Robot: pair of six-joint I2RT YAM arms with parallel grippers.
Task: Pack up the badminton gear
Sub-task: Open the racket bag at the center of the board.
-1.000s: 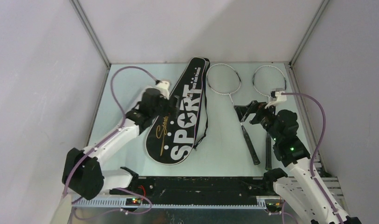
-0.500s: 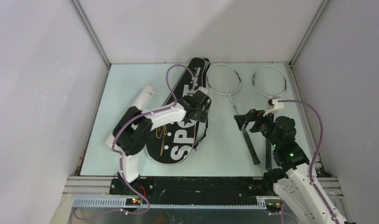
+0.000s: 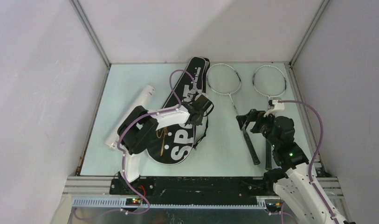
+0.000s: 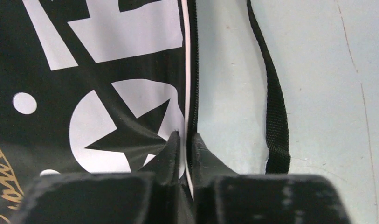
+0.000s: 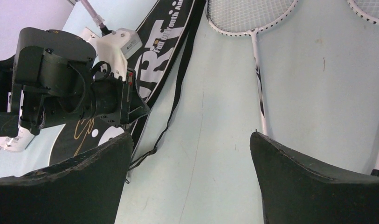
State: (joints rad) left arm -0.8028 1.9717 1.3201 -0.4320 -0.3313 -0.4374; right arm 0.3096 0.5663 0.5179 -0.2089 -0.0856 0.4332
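Observation:
The black bag (image 3: 177,148) lettered "SPORT" lies slantwise at the table's middle, seen close in the left wrist view as the bag (image 4: 85,70). My left gripper (image 3: 204,105) is shut on the bag's white-piped right edge (image 4: 187,93); in its own view the left gripper (image 4: 183,138) pinches that seam. Two silver rackets (image 3: 223,79) (image 3: 269,80) lie to the right, handles toward me. My right gripper (image 3: 245,119) hovers open over the left racket's handle (image 3: 251,147), and in the right wrist view this gripper (image 5: 189,140) holds nothing. The white tube (image 3: 141,99) lies left of the bag.
The bag's black strap (image 4: 271,107) trails on the table right of the seam. Grey walls with metal corner posts (image 3: 92,37) close in the table on three sides. A black rail (image 3: 201,184) runs along the near edge between the arm bases.
My left arm swung down and across from over the middle of the bag to its right edge, and its jaws closed on the seam. The right gripper barely shifted.

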